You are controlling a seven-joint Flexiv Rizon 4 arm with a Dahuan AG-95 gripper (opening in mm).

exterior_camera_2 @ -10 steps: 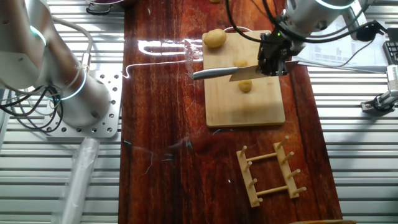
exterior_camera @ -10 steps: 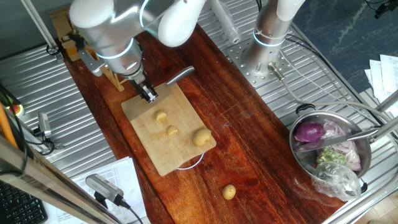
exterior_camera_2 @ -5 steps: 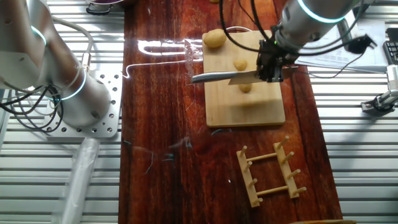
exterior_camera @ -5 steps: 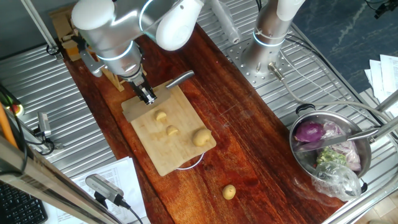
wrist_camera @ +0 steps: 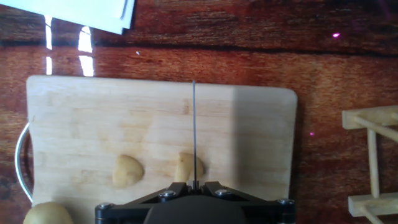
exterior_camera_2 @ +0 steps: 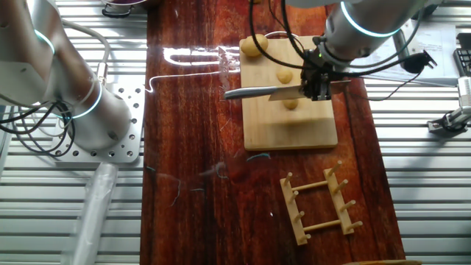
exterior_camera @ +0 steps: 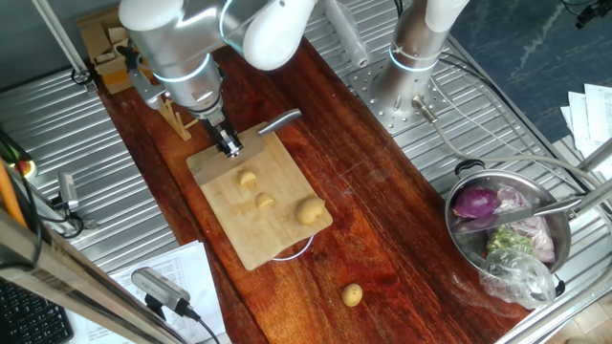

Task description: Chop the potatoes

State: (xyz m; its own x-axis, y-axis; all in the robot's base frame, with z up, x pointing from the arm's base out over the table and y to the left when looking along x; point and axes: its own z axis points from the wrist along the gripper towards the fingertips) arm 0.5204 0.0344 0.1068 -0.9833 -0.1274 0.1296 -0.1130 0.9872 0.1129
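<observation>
My gripper (exterior_camera: 228,145) is shut on a knife (exterior_camera_2: 257,92) and holds it level over the wooden cutting board (exterior_camera: 258,239). In the hand view the blade shows as a thin edge-on line (wrist_camera: 193,130) above one cut potato (wrist_camera: 186,167) piece. A second cut potato (wrist_camera: 127,171) piece lies to its left, and a larger potato (wrist_camera: 46,213) sits at the board's corner. The fixed views show the same potatoes (exterior_camera: 247,178) (exterior_camera: 264,200) (exterior_camera: 309,210) on the board. One more potato (exterior_camera: 352,294) lies off the board on the dark wooden table.
A wooden rack (exterior_camera_2: 320,202) stands just beyond the board's end. A metal bowl (exterior_camera: 564,250) at the right holds a purple onion (exterior_camera: 475,203) and scraps. The second arm's base (exterior_camera: 411,67) stands at the back. Papers (wrist_camera: 81,12) lie by the table edge.
The gripper and knife have shifted a little toward the rack end of the board, staying over the cut potato pieces. The potatoes have not moved.
</observation>
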